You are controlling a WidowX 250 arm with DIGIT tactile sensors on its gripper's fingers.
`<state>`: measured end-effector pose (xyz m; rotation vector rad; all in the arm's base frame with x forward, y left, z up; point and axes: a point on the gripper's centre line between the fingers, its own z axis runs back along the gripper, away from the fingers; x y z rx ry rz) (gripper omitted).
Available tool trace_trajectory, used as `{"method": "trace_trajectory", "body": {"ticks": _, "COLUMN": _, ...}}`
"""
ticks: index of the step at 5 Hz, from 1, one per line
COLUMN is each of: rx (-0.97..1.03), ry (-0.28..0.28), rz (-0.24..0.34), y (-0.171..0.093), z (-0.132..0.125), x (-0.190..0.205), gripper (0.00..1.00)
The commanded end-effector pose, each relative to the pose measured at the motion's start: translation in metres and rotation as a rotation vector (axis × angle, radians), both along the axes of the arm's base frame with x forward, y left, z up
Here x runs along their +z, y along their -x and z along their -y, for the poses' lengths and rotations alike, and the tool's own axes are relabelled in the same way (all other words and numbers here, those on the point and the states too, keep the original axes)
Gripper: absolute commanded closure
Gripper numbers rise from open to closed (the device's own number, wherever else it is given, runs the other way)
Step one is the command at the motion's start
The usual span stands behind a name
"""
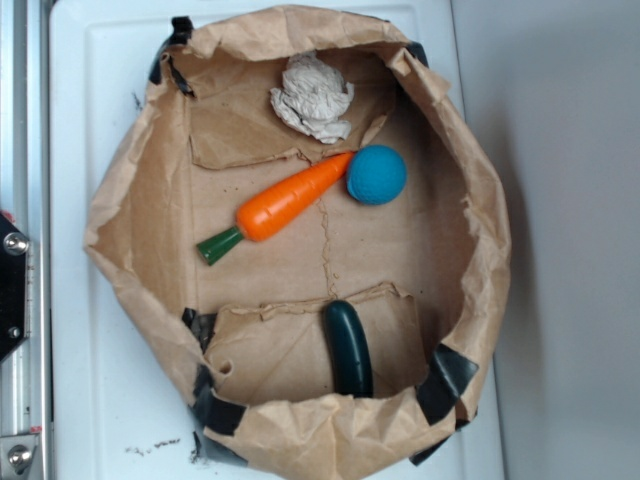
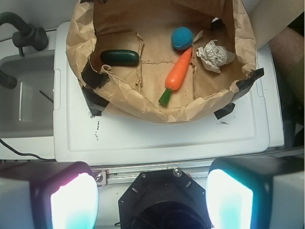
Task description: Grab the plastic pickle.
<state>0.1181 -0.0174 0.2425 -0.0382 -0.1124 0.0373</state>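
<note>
1. Nearest to me in the wrist view, the gripper (image 2: 151, 198) has its two lit fingers (image 2: 74, 202) spread wide with nothing between them. I read it as parked back from the work, well apart from the bag, so the whole scene stays in sight.
2. Just beyond runs the white lid (image 2: 157, 136), the flat surface that carries everything. At about nine o'clock of it sits a grey sink (image 2: 26, 95).
3. On the lid stands the paper bag (image 2: 119, 95), its walls rolled down and pinned with black tape (image 2: 93, 78). That makes a shallow pen which keeps the toys from rolling off.
4. Inside, the plastic pickle (image 2: 119, 57) lies at about ten o'clock of the bag floor, close to the crumpled left wall and apart from the other toys. In the exterior view the plastic pickle (image 1: 348, 348) sits at six o'clock, one end under the rim fold. I judge that the wall will crowd the approach.
5. The carrot (image 2: 177, 76) lies mid-floor, its tip touching the blue ball (image 2: 182, 38) at one o'clock.
6. A paper wad (image 2: 215, 55) rests at two o'clock against the right wall.
</note>
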Motion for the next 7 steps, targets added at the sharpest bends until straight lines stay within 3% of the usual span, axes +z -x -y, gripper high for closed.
{"method": "trace_trajectory", "body": {"ticks": 1, "rx": 0.000, "ry": 0.000, "rz": 0.000, "y": 0.000, "z": 0.000, "x": 0.000, "gripper": 0.00}}
{"method": "trace_trajectory", "body": {"ticks": 3, "rx": 0.065, "ry": 0.004, "rz": 0.058, "y": -0.079, "z": 0.000, "x": -0.017, "gripper": 0.00}}
{"method": "trace_trajectory", "body": {"ticks": 4, "rx": -0.034, "ry": 0.018, "rz": 0.093, "y": -0.108, "z": -0.012, "x": -0.028, "gripper": 0.00}}
{"method": "trace_trajectory", "body": {"ticks": 5, "rx": -0.285, "ry": 0.003, "rz": 0.090, "y": -0.136, "z": -0.017, "x": -0.040, "gripper": 0.00}}
{"method": "trace_trajectory", "body": {"ticks": 6, "rx": -0.494, "ry": 0.008, "rz": 0.081, "y": -0.151, "z": -0.012, "x": -0.042, "gripper": 0.00}}
{"method": "trace_trajectory", "body": {"ticks": 7, "rx": -0.494, "ry": 0.008, "rz": 0.081, "y": -0.151, "z": -0.012, "x": -0.042, "gripper": 0.00}}
